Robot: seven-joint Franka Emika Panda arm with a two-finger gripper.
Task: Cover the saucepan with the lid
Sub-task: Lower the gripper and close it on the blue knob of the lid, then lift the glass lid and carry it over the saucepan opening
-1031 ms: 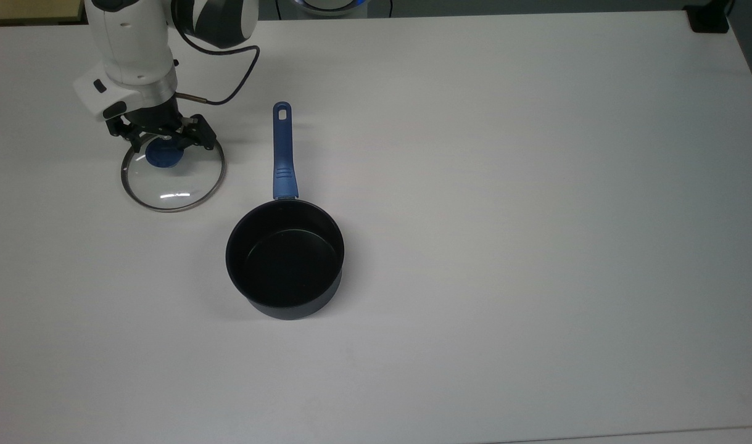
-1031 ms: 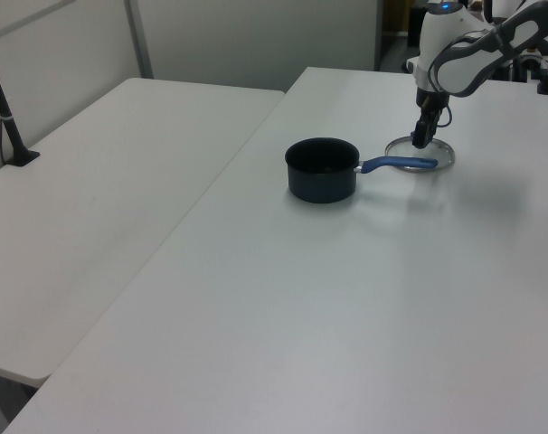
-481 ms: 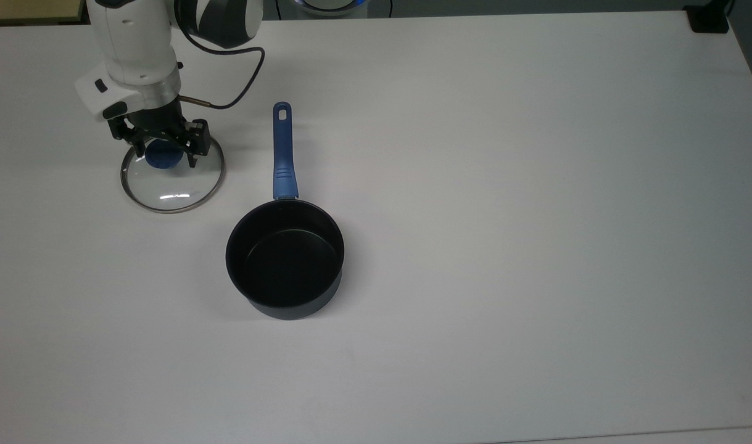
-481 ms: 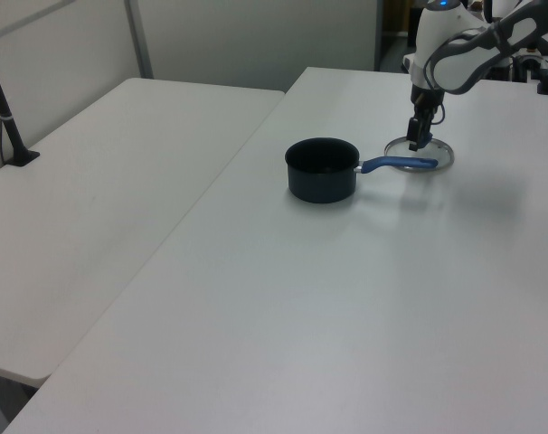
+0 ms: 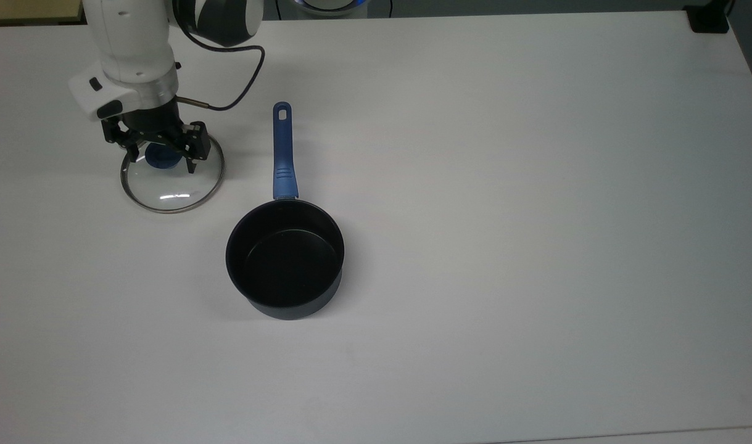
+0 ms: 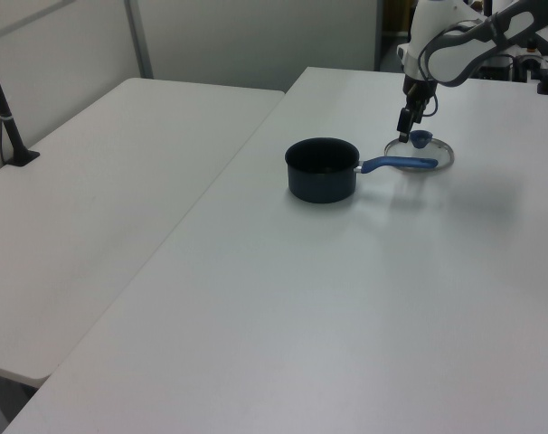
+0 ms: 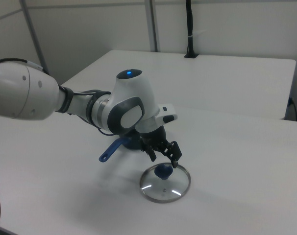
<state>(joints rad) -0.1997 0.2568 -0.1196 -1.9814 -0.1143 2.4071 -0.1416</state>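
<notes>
The lid (image 5: 173,175) lies flat on the white desk (image 5: 505,185), apart from the empty saucepan (image 5: 285,259), with the spread claw (image 5: 161,150) poised above its blue knob (image 7: 163,171).

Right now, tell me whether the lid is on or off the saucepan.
Off. The lid lies flat on the table, apart from the open, empty saucepan; the gripper is above its knob.
</notes>
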